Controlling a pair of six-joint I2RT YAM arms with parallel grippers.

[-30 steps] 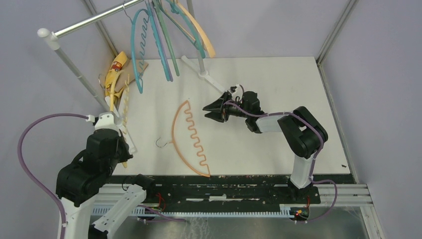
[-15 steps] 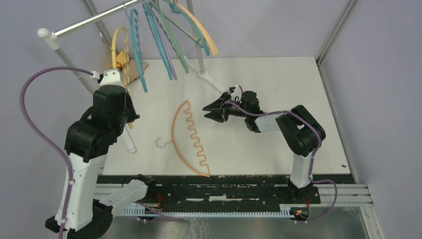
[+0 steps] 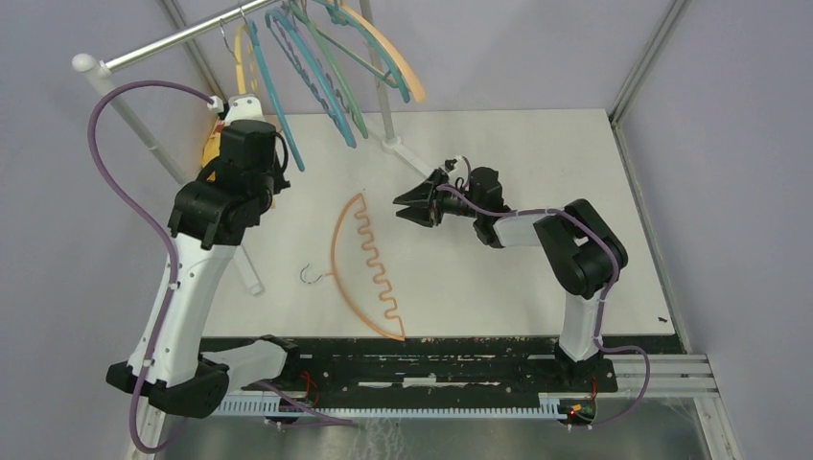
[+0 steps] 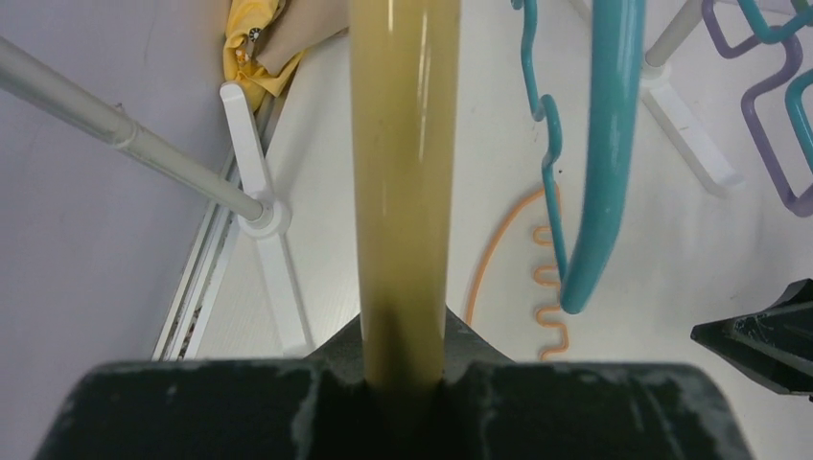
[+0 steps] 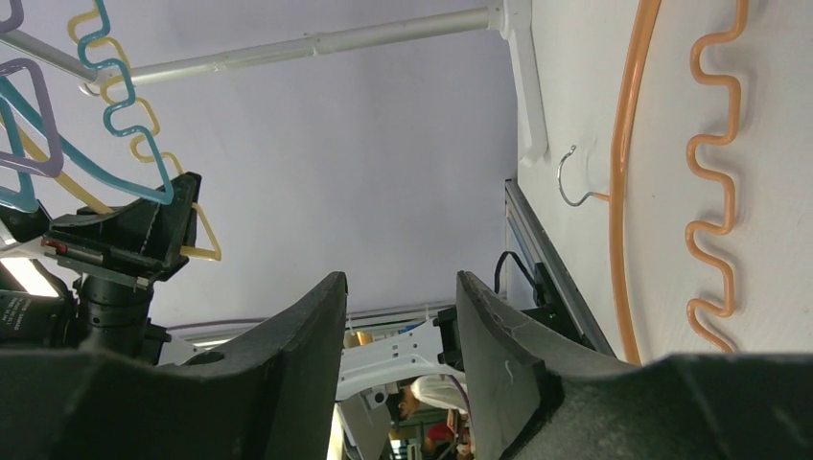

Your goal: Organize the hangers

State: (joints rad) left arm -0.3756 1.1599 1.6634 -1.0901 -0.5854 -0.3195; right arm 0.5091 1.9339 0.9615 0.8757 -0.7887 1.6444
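Yellow hanger (image 4: 403, 192) between left fingers (image 4: 472, 341)

1. The thick yellow plastic hanger (image 4: 403, 192) looked smooth and glossy, streaked with highlights.
2. The teal curved plastic hanger (image 4: 606, 144) shone likewise.
3. The thin orange wavy plastic hanger (image 3: 334, 249) carried a bright metal hook (image 3: 309, 276).
4. The white table (image 3: 537, 163) looked matt.

Left end effector (image 4: 403, 379) has raised the yellow hanger (image 4: 403, 144) toward the rail (image 3: 173, 40).

Tabletop hanger (image 3: 334, 251) left of right pincer (image 3: 403, 211)
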